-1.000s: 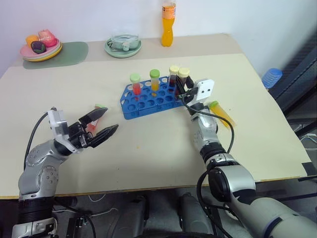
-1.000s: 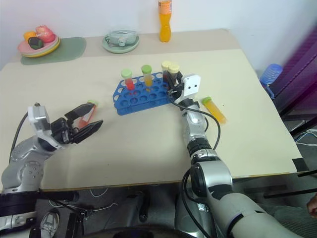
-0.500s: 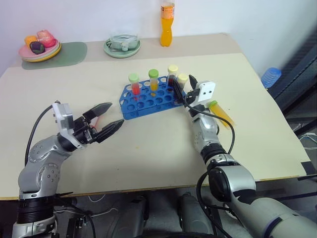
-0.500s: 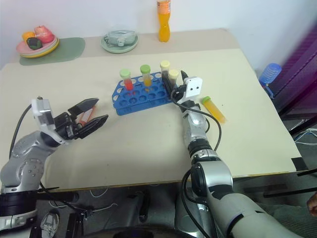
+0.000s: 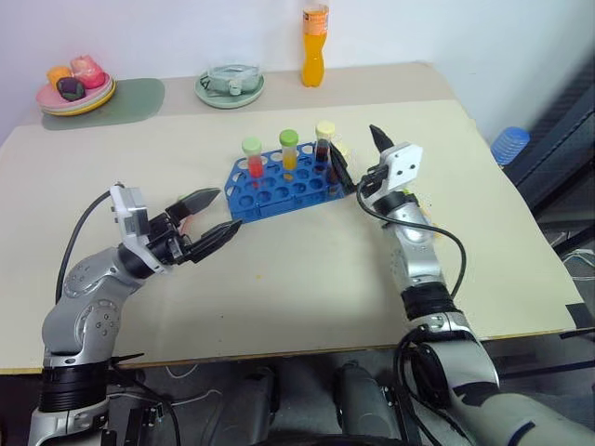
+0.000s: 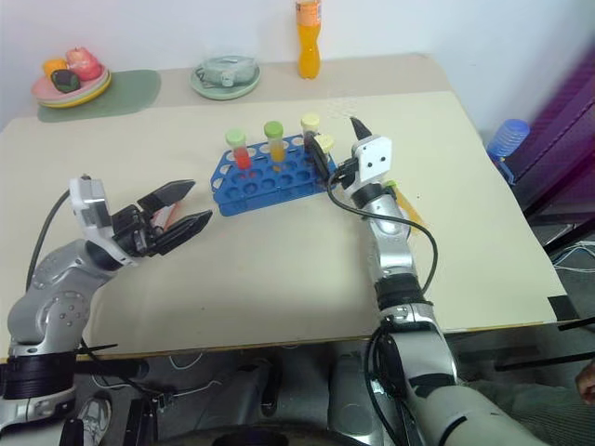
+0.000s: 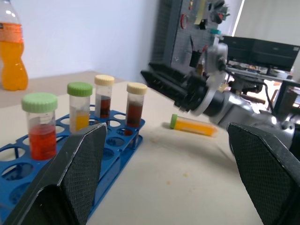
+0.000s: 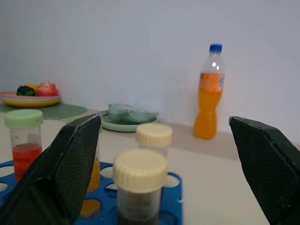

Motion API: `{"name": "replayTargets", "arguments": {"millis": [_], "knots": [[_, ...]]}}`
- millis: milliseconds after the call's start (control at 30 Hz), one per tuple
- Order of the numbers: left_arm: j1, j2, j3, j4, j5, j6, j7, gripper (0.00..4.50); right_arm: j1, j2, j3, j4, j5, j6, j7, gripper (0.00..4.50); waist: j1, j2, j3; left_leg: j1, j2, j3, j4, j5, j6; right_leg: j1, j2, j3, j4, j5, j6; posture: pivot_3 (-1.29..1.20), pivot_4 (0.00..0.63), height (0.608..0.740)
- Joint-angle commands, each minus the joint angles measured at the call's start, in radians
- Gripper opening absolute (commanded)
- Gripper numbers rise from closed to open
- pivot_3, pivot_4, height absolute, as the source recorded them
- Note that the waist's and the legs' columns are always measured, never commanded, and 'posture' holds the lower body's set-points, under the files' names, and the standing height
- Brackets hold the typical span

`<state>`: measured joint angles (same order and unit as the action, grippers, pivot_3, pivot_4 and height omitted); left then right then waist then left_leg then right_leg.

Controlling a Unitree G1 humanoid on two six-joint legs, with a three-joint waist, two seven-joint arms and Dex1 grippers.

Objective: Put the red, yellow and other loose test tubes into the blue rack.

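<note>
Your left gripper (image 5: 209, 216) hangs wide open over the red, green-capped tube (image 6: 165, 215) lying on the beige table (image 5: 307, 279). Four capped tubes stand in the blue plastic rack (image 5: 279, 190). Your right gripper (image 5: 357, 156), jaws wide and empty, hovers beside it; the yellow tube (image 7: 193, 126) lies just right. Judging by this, grasp a loose tube next.

even, soft indoor light falls from above; the pale table (image 5: 307, 269) is bright without glare, and shadows under the arms and the blue rack (image 5: 279, 190) are faint. the head views are sharp. in the wrist views the near fingers (image 8: 65, 173) loom large and slightly soft, and the far background blurs.
</note>
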<state>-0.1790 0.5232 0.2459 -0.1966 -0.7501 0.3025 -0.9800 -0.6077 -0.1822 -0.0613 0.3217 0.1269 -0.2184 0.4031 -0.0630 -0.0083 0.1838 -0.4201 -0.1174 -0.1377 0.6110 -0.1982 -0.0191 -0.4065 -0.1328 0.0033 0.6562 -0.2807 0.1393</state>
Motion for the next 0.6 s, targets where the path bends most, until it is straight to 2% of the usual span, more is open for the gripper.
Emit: {"name": "replayTargets", "arguments": {"millis": [33,67,167,333,500,600], "knots": [[-0.025,0.002,0.0,-0.003,-0.01,0.0,-0.01,4.21,0.057,-0.168,0.035,-0.399,0.098,0.489,0.093,4.48,0.013,0.0,0.0,0.0,0.0,0.0,0.0,-0.001,0.002,-0.001,0.0,0.0,0.0,0.0,0.0,0.0,0.15,0.74],[-0.032,0.001,-0.004,0.003,-0.012,0.002,-0.017,4.21,0.066,-0.241,0.041,-0.487,0.146,0.633,0.138,4.48,0.02,0.0,0.0,-0.002,0.0,0.0,0.001,-0.002,0.003,-0.001,0.0,0.0,0.0,0.0,0.0,0.0,0.15,0.74],[-0.044,-0.003,-0.011,0.023,-0.01,0.001,-0.03,4.21,0.058,-0.373,0.025,-0.591,0.213,0.901,0.171,4.48,0.023,0.0,0.0,-0.002,0.0,0.001,0.002,-0.003,0.005,-0.001,-0.001,0.0,-0.001,0.0,0.0,0.0,0.15,0.74],[-0.056,-0.012,-0.023,0.046,-0.005,-0.009,-0.043,4.21,0.019,-0.455,-0.061,-0.561,0.312,1.165,0.179,4.48,0.024,0.0,0.0,-0.003,0.0,0.002,0.001,-0.003,0.006,0.0,-0.001,0.0,-0.002,0.0,0.0,0.0,0.15,0.74],[-0.073,-0.019,-0.034,0.073,0.004,-0.018,-0.062,4.21,-0.018,-0.573,-0.008,-0.477,0.29,1.227,0.243,4.48,0.033,-0.001,0.0,-0.004,0.0,0.002,0.002,-0.004,0.007,-0.001,-0.001,-0.001,-0.004,0.0,0.0,0.0,0.15,0.74],[-0.084,-0.021,-0.038,0.087,0.01,-0.023,-0.074,4.21,-0.076,-0.599,0.03,-0.383,0.265,1.272,0.243,4.48,0.032,-0.001,0.0,-0.005,0.0,0.003,0.002,-0.004,0.007,0.0,-0.001,-0.001,-0.005,0.0,0.0,0.0,0.15,0.74]]}}
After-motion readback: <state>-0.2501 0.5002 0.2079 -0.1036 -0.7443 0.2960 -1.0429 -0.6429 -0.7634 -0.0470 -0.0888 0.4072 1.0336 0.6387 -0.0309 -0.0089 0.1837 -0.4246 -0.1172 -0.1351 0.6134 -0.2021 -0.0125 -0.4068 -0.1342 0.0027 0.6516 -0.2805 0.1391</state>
